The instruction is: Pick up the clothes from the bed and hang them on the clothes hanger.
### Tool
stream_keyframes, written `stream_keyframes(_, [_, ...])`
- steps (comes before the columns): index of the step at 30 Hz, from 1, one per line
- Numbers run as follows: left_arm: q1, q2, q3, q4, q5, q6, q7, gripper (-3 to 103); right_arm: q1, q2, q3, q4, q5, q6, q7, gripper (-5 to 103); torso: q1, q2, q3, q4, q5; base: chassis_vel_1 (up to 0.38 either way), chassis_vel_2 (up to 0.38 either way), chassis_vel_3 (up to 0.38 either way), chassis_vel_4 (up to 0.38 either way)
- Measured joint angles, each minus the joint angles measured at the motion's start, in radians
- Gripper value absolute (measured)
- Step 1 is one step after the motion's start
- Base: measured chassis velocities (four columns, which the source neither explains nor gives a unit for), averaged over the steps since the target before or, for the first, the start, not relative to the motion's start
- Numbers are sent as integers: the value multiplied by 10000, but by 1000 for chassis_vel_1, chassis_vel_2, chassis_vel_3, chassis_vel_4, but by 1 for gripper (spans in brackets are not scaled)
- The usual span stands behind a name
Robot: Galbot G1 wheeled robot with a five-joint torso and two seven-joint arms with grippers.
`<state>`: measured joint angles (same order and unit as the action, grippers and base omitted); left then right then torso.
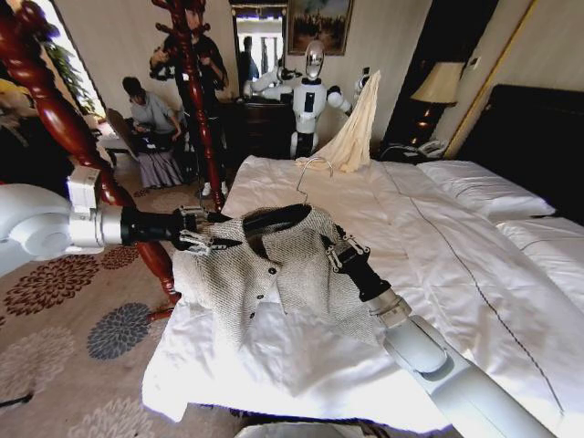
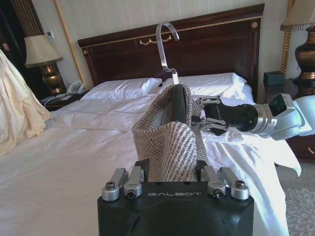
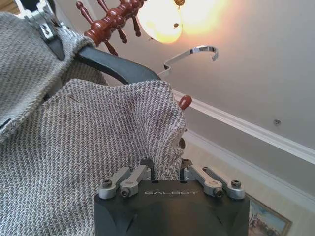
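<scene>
The bed (image 1: pixel 474 265) lies under the jacket (image 1: pixel 274 274), which is held up over its near corner. Most of the hanger (image 1: pixel 274 219) is hidden inside the jacket's shoulders. The left claw (image 1: pixel 203 230) is closing on one shoulder, the right claw (image 1: pixel 339 251) is clamped on the other.

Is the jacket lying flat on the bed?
No: the right hand holds the jacket above the bed, and the left is closing on it.
</scene>
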<state>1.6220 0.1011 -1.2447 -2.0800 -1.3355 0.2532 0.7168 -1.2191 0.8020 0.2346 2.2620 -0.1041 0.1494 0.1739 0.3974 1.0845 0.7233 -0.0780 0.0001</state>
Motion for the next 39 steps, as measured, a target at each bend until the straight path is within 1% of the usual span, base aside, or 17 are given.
stream_keyframes(2, [0,115,-33,4,-65,-4,-62,38,-33,6,-33,37,-209,119,-117,24,0,0,0,0,0,0,0,0,0])
stream_keyframes(3, [0,115,-33,4,-65,-4,-62,38,-33,6,-33,37,-209,119,-117,24,0,0,0,0,0,0,0,0,0])
stream_keyframes(4, [0,135,-36,5,-77,-4,-72,32,-39,7,-35,40,-249,139,-135,24,0,0,0,0,0,0,0,0,0])
stream_keyframes(5, [0,198,-52,8,-102,-5,-83,32,-54,9,-36,44,-325,183,-164,24,0,0,0,0,0,0,0,0,0])
stream_keyframes(6, [0,263,-68,2,-125,-5,-80,24,-72,9,-30,51,-346,192,-168,24,0,0,0,0,1,0,0,0,0])
stream_keyframes(10, [11,333,-90,-28,-210,-5,-71,24,-118,-10,18,111,-303,215,-172,24,0,0,0,-1,1,0,0,0,0])
stream_keyframes(20, [18,336,-85,-189,-263,-61,201,22,-204,-91,192,273,-120,386,-281,24,0,0,0,-1,0,0,0,0,0])
stream_keyframes(28, [-2,128,-29,-202,-172,-158,684,22,-209,-131,306,290,42,507,-296,24,-1,0,0,0,0,0,0,0,0])
stream_keyframes(32, [6,-37,9,-146,22,-232,1031,22,-224,-140,343,295,137,576,-305,24,-1,0,0,0,0,0,0,0,0])
stream_keyframes(37, [-20,-156,14,-6,247,-270,1251,22,-257,-141,439,297,315,631,-299,24,-1,0,0,-1,2,0,0,0,0])
stream_keyframes(38, [-20,-203,27,42,392,-258,1288,22,-263,-135,475,297,375,648,-272,27,-1,0,0,-1,1,0,0,0,0])
stream_keyframes(39, [-20,-234,36,76,459,-229,1293,22,-267,-132,502,291,412,646,-242,27,0,0,0,-1,0,0,0,0,0])
